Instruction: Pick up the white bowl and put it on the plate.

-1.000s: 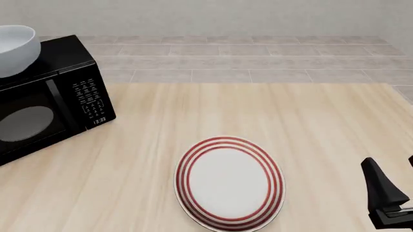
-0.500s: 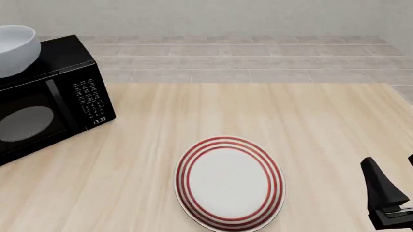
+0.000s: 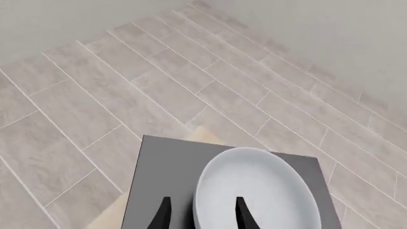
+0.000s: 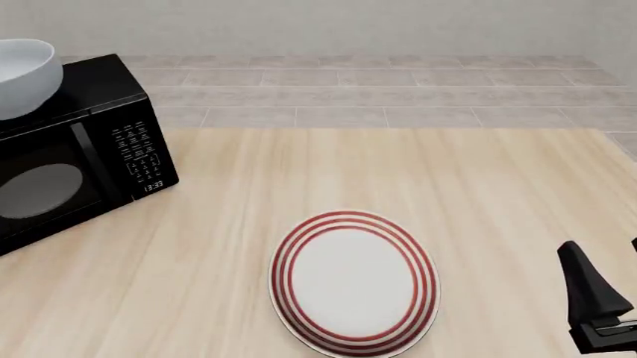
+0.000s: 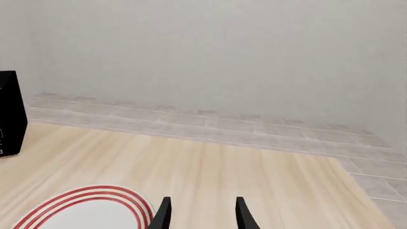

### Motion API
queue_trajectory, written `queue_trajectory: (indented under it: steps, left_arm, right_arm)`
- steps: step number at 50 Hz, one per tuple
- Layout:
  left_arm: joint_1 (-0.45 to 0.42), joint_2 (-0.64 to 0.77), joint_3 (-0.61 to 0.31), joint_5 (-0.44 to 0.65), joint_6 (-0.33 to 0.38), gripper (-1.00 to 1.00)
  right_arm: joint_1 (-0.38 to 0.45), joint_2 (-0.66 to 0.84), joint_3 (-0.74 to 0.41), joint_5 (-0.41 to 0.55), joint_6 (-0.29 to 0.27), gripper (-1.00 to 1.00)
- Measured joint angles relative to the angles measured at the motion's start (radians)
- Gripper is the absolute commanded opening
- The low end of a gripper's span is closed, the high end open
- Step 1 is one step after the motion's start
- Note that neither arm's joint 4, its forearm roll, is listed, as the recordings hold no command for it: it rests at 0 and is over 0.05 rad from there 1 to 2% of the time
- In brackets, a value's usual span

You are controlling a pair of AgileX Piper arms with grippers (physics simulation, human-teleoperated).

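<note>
Nothing has moved since the earlier frames. Left pincer hangs above the microwave, fingers spread, with the white bowl's near rim between them, not pinched. Right pincer is spread too, empty, with the plate just beside it on the table.

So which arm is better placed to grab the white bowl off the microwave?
Left. Its gripper is open with the fingers straddling the white bowl's near rim; the right gripper hangs beside the plate.

White bowl atop microwave, open above; plate unobstructed.
</note>
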Motion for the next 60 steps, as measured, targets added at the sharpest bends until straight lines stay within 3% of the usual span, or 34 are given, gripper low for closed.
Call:
queue_trajectory:
  steps: [60]
  left_arm:
    - [-0.018,0.154,0.082,-0.148,0.05,1.0]
  right_arm:
    - [-0.001,0.0,-0.006,-0.018,0.005,1.0]
